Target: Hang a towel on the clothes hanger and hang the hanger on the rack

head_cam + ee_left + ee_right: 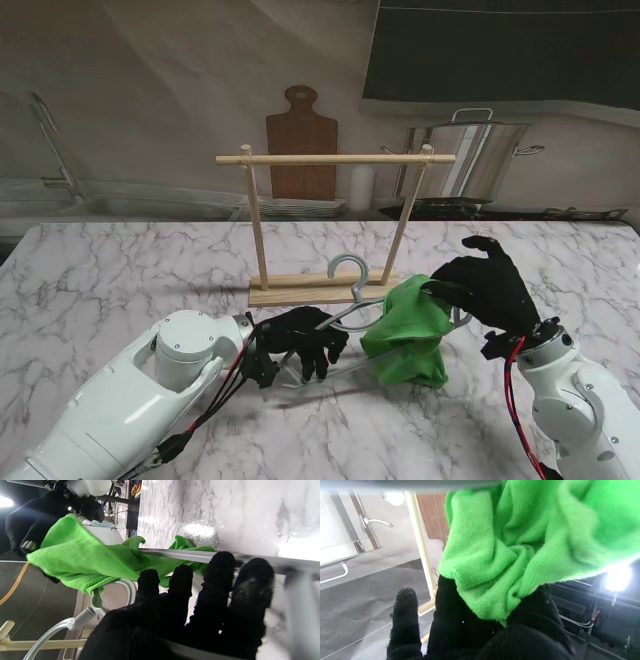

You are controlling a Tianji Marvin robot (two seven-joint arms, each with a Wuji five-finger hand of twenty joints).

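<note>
The left hand (305,343) grips the grey clothes hanger (349,278) just in front of the wooden rack (335,160), steadying it low over the bench (120,270) – so the right hand (483,285), fingers closed on the green towel (405,330), can drape the cloth over the hanger's arm – not yet hung
</note>
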